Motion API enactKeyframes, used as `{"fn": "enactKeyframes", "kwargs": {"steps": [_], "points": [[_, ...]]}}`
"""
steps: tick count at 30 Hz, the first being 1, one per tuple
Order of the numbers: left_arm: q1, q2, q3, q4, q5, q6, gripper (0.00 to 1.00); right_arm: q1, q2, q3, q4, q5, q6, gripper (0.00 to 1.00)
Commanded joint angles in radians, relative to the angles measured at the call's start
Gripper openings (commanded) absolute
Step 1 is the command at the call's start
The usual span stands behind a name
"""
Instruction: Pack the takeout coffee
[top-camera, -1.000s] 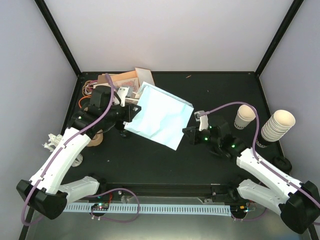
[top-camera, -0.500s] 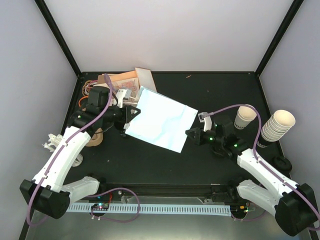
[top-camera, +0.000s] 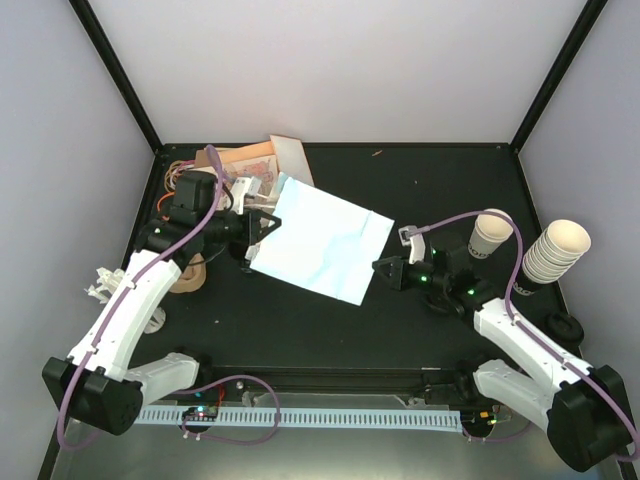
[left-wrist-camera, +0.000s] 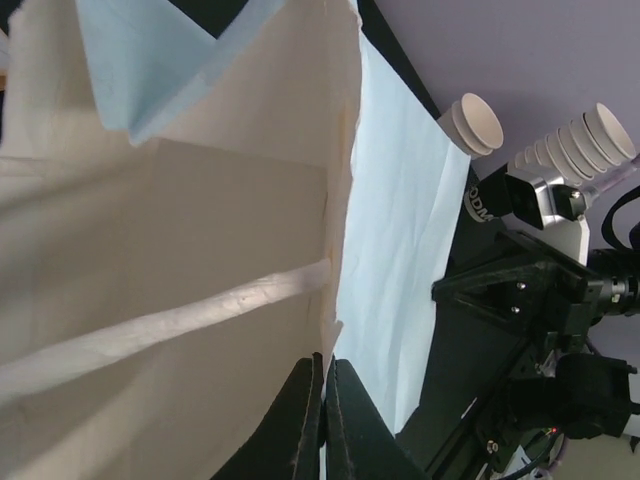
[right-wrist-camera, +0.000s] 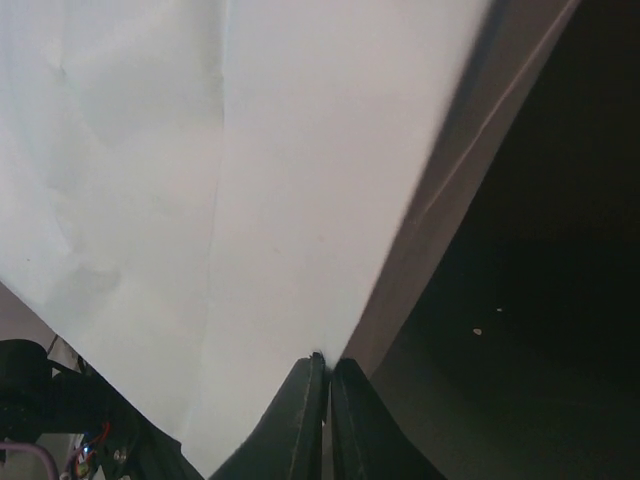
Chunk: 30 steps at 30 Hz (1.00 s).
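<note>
Top external view has the takeout coffee (top-camera: 563, 326) at the far right edge of the bench (top-camera: 440, 180), just in front of the stack of cups (top-camera: 553, 252) and on the outer side of the right forearm. It is well apart from the right pincer (top-camera: 379, 268) and farther still from the left pincer (top-camera: 250, 258). From up here it reads only as a small black disc, and I cannot make out the cup under it. Both pincers are squeezed together, each nipping an edge of the pale blue paper bag (top-camera: 318, 243) stretched between them: the left at the bag's left side, the right at its right. I count one coffee, one bag, one nested pair of lidless cups (top-camera: 490, 235) and one stack.
</note>
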Motion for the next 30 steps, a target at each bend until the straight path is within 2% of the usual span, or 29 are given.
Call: {"fn": "enactKeyframes", "kwargs": {"steps": [1,9,12,25,27,30], "points": [[0.020,-0.003,0.017,0.039,0.029,0.000,0.02,-0.024,0.011,-0.024,0.012,0.014,0.008,0.08],[0.016,0.034,-0.010,0.075,0.152,-0.020,0.02,-0.025,0.019,-0.030,0.028,0.011,-0.001,0.13],[0.005,0.037,-0.016,0.091,0.157,-0.028,0.01,-0.025,0.025,-0.024,0.027,0.008,-0.010,0.15],[-0.044,0.038,0.048,0.028,0.099,-0.010,0.02,-0.025,0.059,0.023,0.028,-0.001,-0.023,0.18],[-0.059,0.035,0.067,0.003,0.067,-0.005,0.02,-0.025,0.070,0.022,0.038,-0.005,-0.021,0.20],[-0.120,0.037,0.124,-0.069,-0.073,0.016,0.02,-0.025,0.091,0.015,0.057,-0.009,-0.014,0.22]]}}
